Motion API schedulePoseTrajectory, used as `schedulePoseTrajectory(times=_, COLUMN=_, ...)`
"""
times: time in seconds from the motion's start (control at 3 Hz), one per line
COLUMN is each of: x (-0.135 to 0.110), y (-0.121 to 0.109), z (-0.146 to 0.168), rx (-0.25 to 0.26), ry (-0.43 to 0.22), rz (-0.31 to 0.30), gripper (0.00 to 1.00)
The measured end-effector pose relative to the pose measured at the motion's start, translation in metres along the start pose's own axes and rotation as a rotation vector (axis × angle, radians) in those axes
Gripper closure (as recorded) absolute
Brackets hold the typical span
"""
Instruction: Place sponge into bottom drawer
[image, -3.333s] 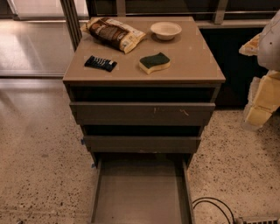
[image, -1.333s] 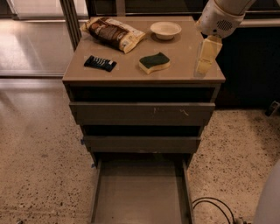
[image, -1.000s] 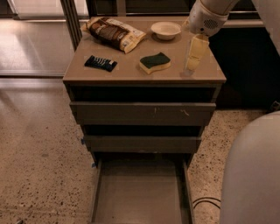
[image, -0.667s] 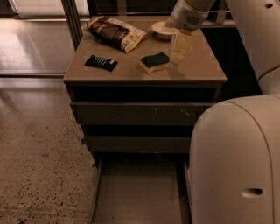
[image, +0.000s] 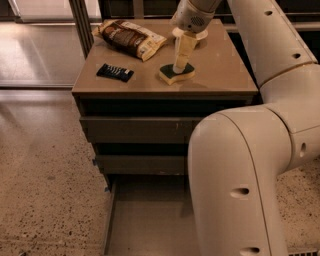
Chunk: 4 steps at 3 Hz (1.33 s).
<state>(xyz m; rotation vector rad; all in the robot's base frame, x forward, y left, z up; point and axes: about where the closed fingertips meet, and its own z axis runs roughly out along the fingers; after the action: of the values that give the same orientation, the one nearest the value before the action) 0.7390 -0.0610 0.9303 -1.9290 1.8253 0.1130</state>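
The sponge (image: 175, 75), pale yellow with a dark green top, lies on the cabinet top (image: 220, 75) near its middle. My gripper (image: 179, 68) reaches down from the upper right, and its tip is still above the sponge, not touching it. The bottom drawer (image: 145, 220) is pulled out at floor level below the cabinet. Its bare floor and left wall show, and its right part is hidden behind my arm.
A brown chip bag (image: 131, 37) lies at the back left of the top and a flat black-wrapped bar (image: 115, 72) at the front left. A white bowl (image: 200, 35) sits behind the gripper. Two shut drawers (image: 135, 129) are above. My bulky arm (image: 240, 190) covers the right side.
The gripper has swung in from the right, crossed the cabinet top leftward and come down toward the sponge. My arm now fills the right of the view. The sponge has not moved.
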Motion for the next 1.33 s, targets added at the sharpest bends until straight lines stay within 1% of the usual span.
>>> schedulePoseTrajectory(times=0.33, x=0.001, y=-0.006, z=0.006, rx=0.017, ry=-0.013, rz=0.009, gripper=0.00)
schedulePoseTrajectory(times=0.67, x=0.025, y=-0.008, z=0.024, rx=-0.004, ry=-0.025, rz=0.074, gripper=0.00)
schedulePoseTrajectory(times=1.0, x=0.052, y=-0.007, z=0.051, rx=-0.037, ry=-0.055, rz=0.150, gripper=0.00)
schedulePoseTrajectory(times=1.33, x=0.062, y=-0.014, z=0.085, rx=-0.043, ry=-0.102, rz=0.190, gripper=0.00)
